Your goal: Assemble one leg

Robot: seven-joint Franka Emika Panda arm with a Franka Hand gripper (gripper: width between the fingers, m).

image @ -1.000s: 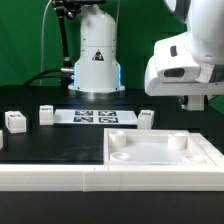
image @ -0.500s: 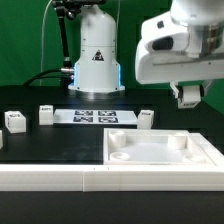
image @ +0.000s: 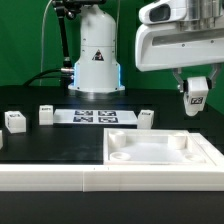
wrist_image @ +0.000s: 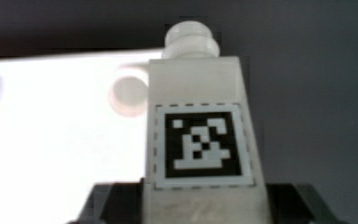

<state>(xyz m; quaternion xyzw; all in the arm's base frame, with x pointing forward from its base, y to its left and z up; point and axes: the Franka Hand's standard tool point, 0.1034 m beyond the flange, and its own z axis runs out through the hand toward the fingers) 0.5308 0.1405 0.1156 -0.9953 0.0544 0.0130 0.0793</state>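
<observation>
My gripper (image: 196,92) is shut on a leg (image: 196,99), a small white block with a black-and-white tag, and holds it in the air above the far right part of the large white panel (image: 165,158). In the wrist view the held leg (wrist_image: 199,110) fills the middle, tag facing the camera, peg end pointing away, with the black fingers (wrist_image: 119,200) on both sides of its base. The white panel (wrist_image: 51,100) lies blurred beneath it. Four more legs rest on the black table: three at the exterior view's left, and one (image: 146,118) behind the panel.
The marker board (image: 94,116) lies flat at the table's back middle. The white robot base (image: 95,55) stands behind it with cables. A long white bar (image: 50,178) runs along the table's front edge.
The gripper has risen with the leg in it; the leg now hangs clearly above the panel.
</observation>
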